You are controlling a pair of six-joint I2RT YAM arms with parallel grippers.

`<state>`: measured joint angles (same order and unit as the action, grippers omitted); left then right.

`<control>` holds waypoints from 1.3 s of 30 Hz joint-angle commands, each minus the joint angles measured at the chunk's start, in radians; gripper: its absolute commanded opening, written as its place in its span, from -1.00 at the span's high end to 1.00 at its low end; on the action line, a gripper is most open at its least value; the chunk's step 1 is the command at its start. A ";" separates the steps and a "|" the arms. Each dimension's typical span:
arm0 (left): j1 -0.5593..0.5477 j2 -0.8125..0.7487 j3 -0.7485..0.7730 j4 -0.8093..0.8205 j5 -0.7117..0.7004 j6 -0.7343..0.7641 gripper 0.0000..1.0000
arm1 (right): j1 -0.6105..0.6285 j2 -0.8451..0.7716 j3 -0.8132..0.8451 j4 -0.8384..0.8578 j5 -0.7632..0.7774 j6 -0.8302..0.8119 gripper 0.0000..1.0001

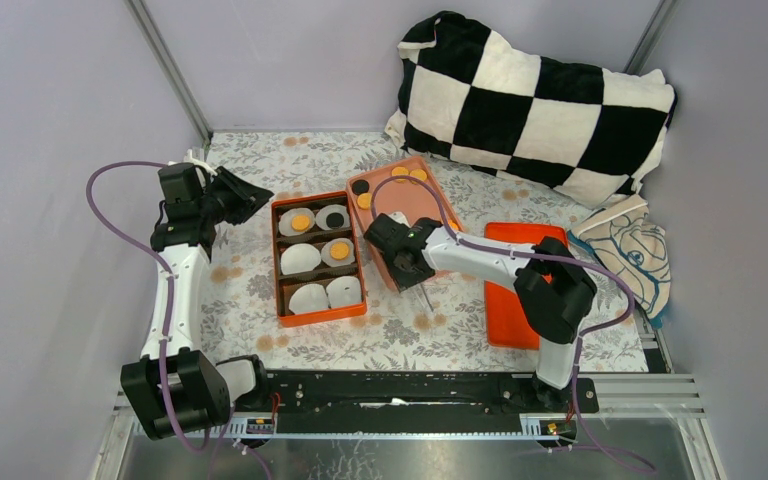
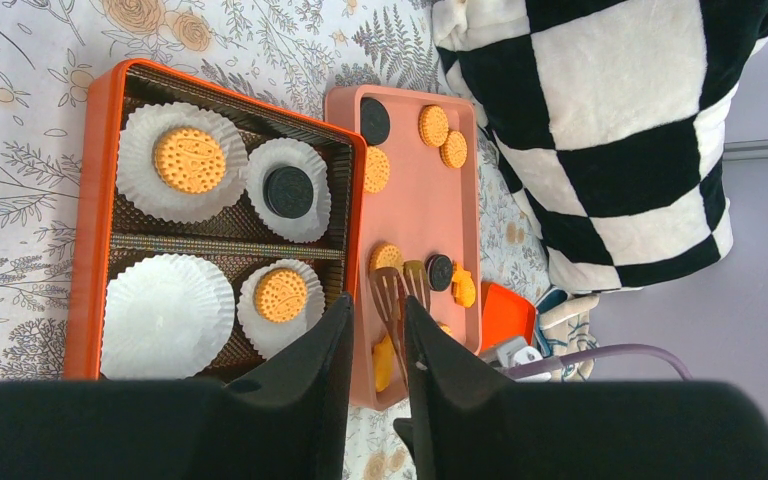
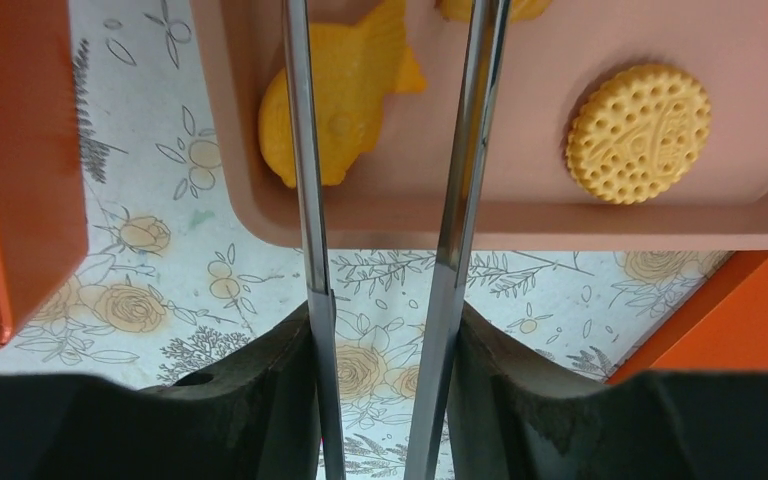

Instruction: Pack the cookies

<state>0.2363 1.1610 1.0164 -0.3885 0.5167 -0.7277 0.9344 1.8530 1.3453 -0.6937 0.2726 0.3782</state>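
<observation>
Over pink tray, my R end effector pinches tongs above loose cookies; L end effector hangs slightly parted, empty. Judgement: centre tips on one cookie, squeeze gently, lift level toward orange box.

Glossy polished steel tongs lie over a smooth, matt pink plastic tray. In it, a round golden cookie looks matt and dimpled. Left of the tray are pleated white paper cups; beyond it, a fluffy checkered plush pillow.
</observation>
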 commanded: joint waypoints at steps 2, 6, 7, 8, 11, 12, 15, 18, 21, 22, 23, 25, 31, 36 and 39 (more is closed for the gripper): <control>-0.004 -0.003 0.002 0.044 0.013 0.014 0.42 | -0.006 -0.018 0.118 -0.038 0.062 -0.025 0.88; -0.005 -0.006 0.010 0.044 0.011 0.013 0.42 | 0.000 -0.064 0.211 -0.046 0.067 -0.055 0.88; -0.005 -0.003 0.014 0.042 0.012 0.012 0.42 | 0.004 -0.068 0.235 -0.049 0.060 -0.066 0.88; -0.004 0.002 0.016 0.044 0.014 0.010 0.42 | 0.010 -0.068 0.262 -0.056 0.046 -0.075 0.88; -0.004 0.021 0.025 0.032 0.015 0.010 0.42 | 0.043 -0.040 0.345 -0.077 0.010 -0.099 0.88; -0.005 0.025 0.026 0.031 0.011 0.010 0.42 | 0.059 -0.023 0.372 -0.083 0.009 -0.106 0.88; -0.005 0.029 0.028 0.031 0.003 0.012 0.43 | 0.106 0.039 0.454 -0.097 -0.035 -0.130 0.88; -0.005 0.027 0.037 0.023 -0.005 0.019 0.43 | 0.138 0.107 0.512 -0.089 -0.149 -0.139 0.88; -0.005 0.024 0.049 0.009 -0.017 0.033 0.42 | 0.158 0.184 0.566 -0.093 -0.193 -0.151 0.86; -0.005 0.023 0.050 0.006 -0.021 0.037 0.42 | 0.160 0.206 0.582 -0.097 -0.201 -0.155 0.86; -0.005 0.020 0.051 0.004 -0.025 0.039 0.42 | 0.162 0.223 0.598 -0.103 -0.211 -0.160 0.86; -0.005 0.020 0.051 0.003 -0.028 0.042 0.42 | 0.164 0.254 0.623 -0.107 -0.235 -0.163 0.86; -0.005 0.032 0.047 0.010 -0.022 0.044 0.42 | 0.167 0.299 0.631 -0.103 -0.263 -0.176 0.82; -0.004 0.033 0.036 0.023 -0.016 0.043 0.42 | 0.167 0.308 0.634 -0.082 -0.266 -0.180 0.25; -0.005 0.033 0.037 0.023 -0.011 0.051 0.42 | 0.167 0.305 0.633 -0.072 -0.267 -0.180 0.12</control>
<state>0.2363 1.1866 1.0386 -0.3931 0.5011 -0.7029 1.1004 2.1769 1.9255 -0.7956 0.0307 0.2184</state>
